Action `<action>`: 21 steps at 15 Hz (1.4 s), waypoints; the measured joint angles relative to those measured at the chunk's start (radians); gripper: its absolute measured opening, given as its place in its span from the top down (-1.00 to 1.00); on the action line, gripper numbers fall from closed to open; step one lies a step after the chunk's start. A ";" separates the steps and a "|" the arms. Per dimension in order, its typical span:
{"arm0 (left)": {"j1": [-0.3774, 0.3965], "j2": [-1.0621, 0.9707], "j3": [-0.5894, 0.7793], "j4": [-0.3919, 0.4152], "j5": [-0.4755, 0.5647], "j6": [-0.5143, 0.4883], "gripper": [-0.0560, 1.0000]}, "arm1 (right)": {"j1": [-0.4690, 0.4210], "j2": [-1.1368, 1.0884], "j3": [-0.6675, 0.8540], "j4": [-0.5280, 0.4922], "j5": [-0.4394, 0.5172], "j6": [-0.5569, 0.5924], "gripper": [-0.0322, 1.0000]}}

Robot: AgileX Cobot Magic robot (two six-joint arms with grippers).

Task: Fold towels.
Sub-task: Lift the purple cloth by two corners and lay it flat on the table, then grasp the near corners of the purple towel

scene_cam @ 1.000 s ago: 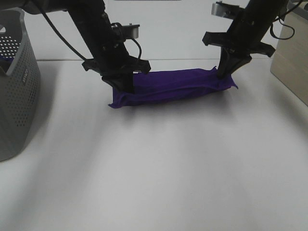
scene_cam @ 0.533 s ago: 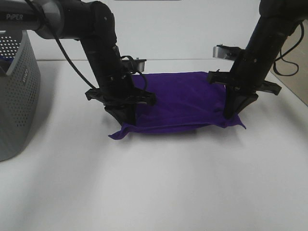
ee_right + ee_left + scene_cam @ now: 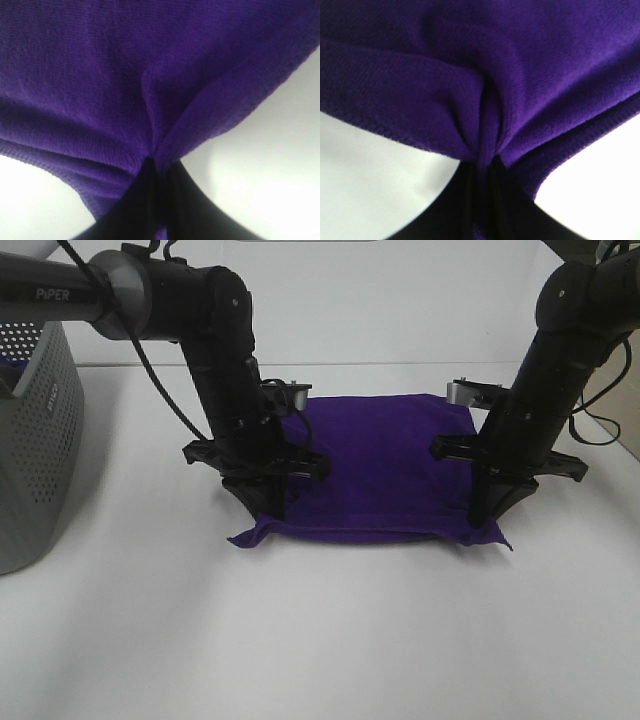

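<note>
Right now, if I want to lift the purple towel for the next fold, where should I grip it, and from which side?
Probably the two near corners of the towel, from above. Its front edge is held up off the table, so it offers a pinch; the left gripper and right gripper hold bunched cloth there, jaws shut.

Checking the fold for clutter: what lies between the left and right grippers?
Only the purple towel, stretched from the left gripper to the right gripper, each shut on its front edge; the exterior high view shows it.
</note>
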 joint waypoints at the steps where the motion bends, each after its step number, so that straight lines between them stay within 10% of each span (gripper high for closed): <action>1: -0.001 0.010 0.000 0.009 0.005 -0.001 0.85 | 0.000 0.008 0.000 -0.012 0.000 0.002 0.86; 6: -0.025 0.032 0.005 0.043 0.034 -0.001 0.59 | -0.001 0.019 0.006 -0.066 -0.001 0.017 0.28; 10: -0.027 0.029 0.005 -0.025 0.063 0.011 -0.32 | -0.002 0.019 0.006 -0.079 0.055 0.030 -0.40; 21: -0.041 -0.054 0.045 -0.003 0.055 -0.036 -0.56 | -0.003 -0.259 0.006 -0.061 0.126 0.032 -0.48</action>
